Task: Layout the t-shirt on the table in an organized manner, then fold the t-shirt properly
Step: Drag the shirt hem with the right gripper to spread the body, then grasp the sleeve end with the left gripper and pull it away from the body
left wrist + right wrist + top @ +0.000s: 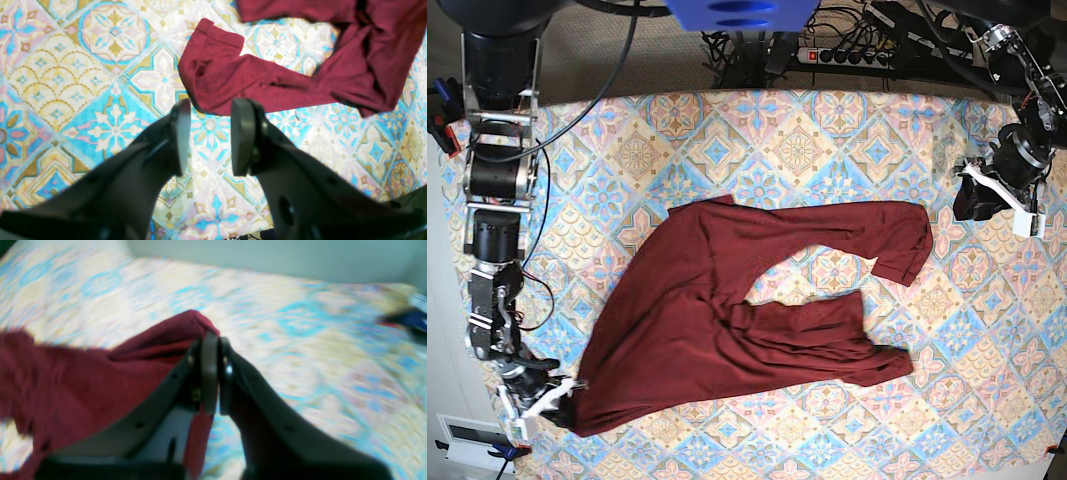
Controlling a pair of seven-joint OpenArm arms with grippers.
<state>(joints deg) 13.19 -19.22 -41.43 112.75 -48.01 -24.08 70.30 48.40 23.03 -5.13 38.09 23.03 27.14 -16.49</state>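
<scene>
The dark maroon t-shirt [717,320] lies crumpled across the middle of the tile-patterned table [807,140], with one long sleeve [897,235] reaching to the right. My right gripper [567,395] is at the near left corner, shut on the garment's lower edge; in the right wrist view its jaws [213,340] pinch a fold of the t-shirt [83,383]. My left gripper [967,205] hovers at the far right, apart from the sleeve. In the left wrist view the left gripper [211,110] is open and empty, with the sleeve end [213,73] just beyond its fingertips.
A power strip [857,52] and cables run behind the table's far edge. A blue fixture [737,12] sits at the top centre. A dark blue object [413,320] lies blurred at the right in the right wrist view.
</scene>
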